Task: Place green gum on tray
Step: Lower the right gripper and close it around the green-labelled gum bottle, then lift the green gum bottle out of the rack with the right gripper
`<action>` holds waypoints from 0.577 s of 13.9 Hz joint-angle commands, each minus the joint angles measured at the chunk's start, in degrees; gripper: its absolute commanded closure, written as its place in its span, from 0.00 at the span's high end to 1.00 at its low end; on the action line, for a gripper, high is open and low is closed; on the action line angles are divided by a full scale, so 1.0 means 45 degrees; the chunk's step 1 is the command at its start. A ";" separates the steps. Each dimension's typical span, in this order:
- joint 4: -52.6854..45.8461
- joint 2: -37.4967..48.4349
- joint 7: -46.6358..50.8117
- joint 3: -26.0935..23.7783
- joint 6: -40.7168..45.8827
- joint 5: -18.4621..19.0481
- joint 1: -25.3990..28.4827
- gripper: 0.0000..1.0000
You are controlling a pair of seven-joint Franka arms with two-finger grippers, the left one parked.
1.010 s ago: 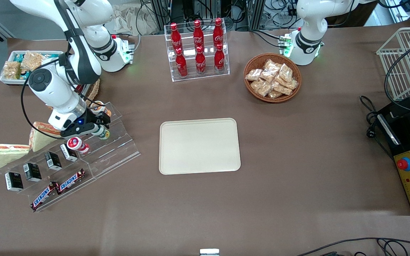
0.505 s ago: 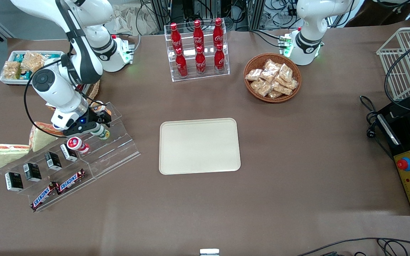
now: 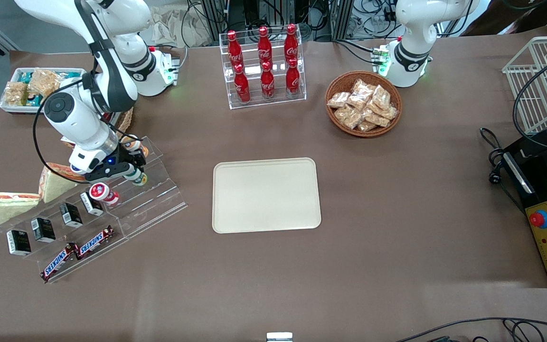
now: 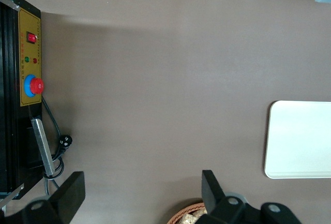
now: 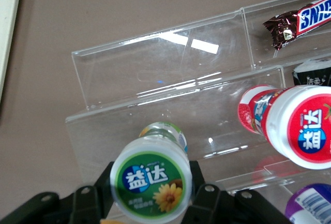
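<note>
Green gum (image 5: pixel 151 181) clamped between the two fingers of the gripper (image 5: pixel 150 195), one black finger pressed to each side of the bottle just under the lid. Lid face turned straight toward the wrist camera, white mark and a yellow flower showing on green, so long axis running along that camera's line of sight, lid end nearest the wrist, base pointing down at the clear acrylic stepped rack (image 5: pixel 170 105). White body with yellow-green label seen foreshortened below the lid. In the front view, gum (image 3: pixel 136 176) peeking out from under the gripper (image 3: pixel 131 172) over an upper step of the rack (image 3: pixel 126 209), toward the working arm's end of the table; whether the base touches the step or hangs just above it cannot be told. Red-lidded bottle (image 5: pixel 305 131) just beside the gum on the same rack, apart from it, lying tilted with its lid facing up and out; same bottle (image 3: pixel 100 192) nearer to the front camera than the gripper. Orange-lidded bottle (image 3: pixel 132 141) on the highest step, farther from the front camera, partly covered by the arm. Snickers bars (image 3: pixel 78 251) on the lowest step. Tray (image 3: pixel 266 195) flat on the brown table, nothing on it, well apart from the rack and the gum, toward the table's middle.
</note>
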State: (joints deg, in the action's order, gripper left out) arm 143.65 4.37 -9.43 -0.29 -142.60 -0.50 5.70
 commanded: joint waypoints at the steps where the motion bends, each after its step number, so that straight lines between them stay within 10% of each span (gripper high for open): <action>1: -0.0590 0.0199 -0.0014 0.0045 0.0338 0.0248 0.0023 0.16; 8: -0.7210 -0.0132 0.0512 0.0007 0.8789 0.0033 0.0375 0.16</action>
State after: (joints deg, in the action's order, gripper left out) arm 117.89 5.32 -8.91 -0.32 -110.45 -0.50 6.52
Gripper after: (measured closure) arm 0.410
